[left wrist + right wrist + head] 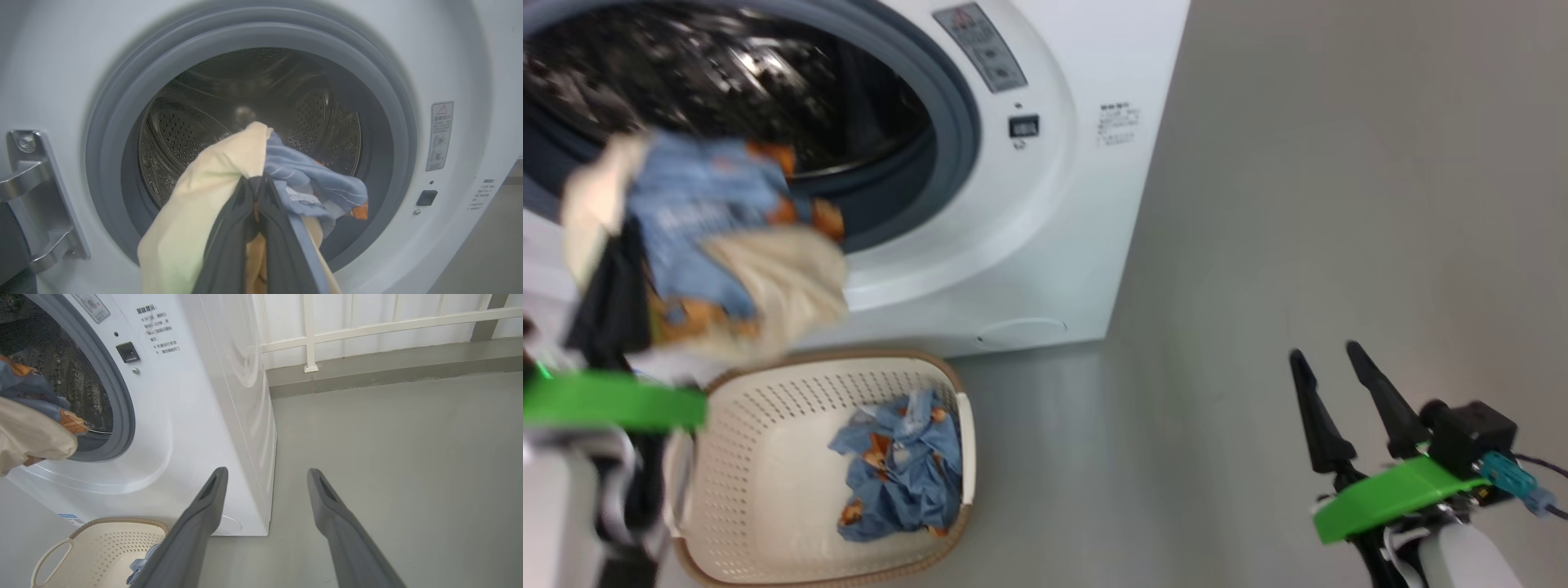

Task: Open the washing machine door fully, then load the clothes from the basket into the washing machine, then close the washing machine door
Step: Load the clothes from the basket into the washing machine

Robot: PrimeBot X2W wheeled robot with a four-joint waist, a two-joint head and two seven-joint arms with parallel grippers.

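- The left end effector (256,181), two long dark fingers, is clamped shut on a bundle of cream and light blue printed clothes (711,237). It holds the bundle at the near left, just in front of the lower edge of the drum opening.
- Behind it stands the big white front-loading washing machine (1078,204), its grey rubber seal (114,122) and steel drum (196,122) uncovered.
- Below the bundle, the cream perforated plastic basket (768,425) with a brown woven rim sits on the floor just in front of the machine. One crumpled blue piece (903,474) with orange print lies at its right side.
- At the right, the right end effector (1323,349) hangs over the grey floor (1258,204), fingers spread wide and holding nothing.
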